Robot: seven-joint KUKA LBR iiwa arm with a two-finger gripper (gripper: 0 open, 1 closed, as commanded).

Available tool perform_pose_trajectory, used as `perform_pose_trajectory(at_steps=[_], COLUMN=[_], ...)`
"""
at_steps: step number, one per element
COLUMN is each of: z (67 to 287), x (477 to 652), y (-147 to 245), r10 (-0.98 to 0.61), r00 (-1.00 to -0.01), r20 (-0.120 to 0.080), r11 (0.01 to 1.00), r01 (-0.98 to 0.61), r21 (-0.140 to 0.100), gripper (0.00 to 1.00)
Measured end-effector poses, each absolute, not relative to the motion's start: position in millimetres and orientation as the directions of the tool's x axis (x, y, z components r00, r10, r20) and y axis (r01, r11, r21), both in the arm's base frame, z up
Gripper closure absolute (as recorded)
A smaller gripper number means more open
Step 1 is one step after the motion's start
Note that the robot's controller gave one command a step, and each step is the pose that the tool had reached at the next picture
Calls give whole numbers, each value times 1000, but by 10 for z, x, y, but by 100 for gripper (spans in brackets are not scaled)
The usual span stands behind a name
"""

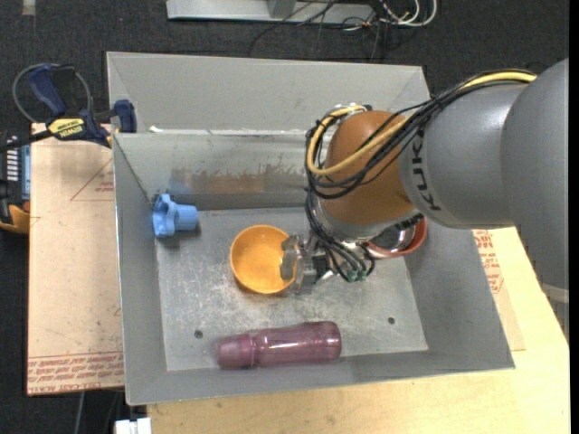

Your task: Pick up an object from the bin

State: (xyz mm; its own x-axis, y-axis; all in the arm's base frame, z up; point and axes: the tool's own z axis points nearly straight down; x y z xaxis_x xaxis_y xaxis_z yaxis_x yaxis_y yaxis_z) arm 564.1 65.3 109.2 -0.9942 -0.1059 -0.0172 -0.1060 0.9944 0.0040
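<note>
The pincer sits low in the grey bin, right at the right-hand rim of an orange bowl that lies near the middle of the floor with its hollow facing up. That spot makes sense, I judge: a bowl's thin rim is the one part a two-jaw tool can pinch, and the arm comes in from that side anyway. Whether the pincer is open or closed I cannot tell (cables and the wrist's orange cover crowd the view). A small blue plastic piece lies well apart by the left wall, and a mauve tube rests along the front, so neither hampers a lift.
</note>
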Motion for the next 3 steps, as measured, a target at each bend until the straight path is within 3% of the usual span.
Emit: perform_pose_trajectory(at_steps=[3], z=[1041], x=[5630], y=[613], r10=[-109], r00=[-994], r20=[-20], r11=[994], r01=[-109], r21=[8], gripper=[100])
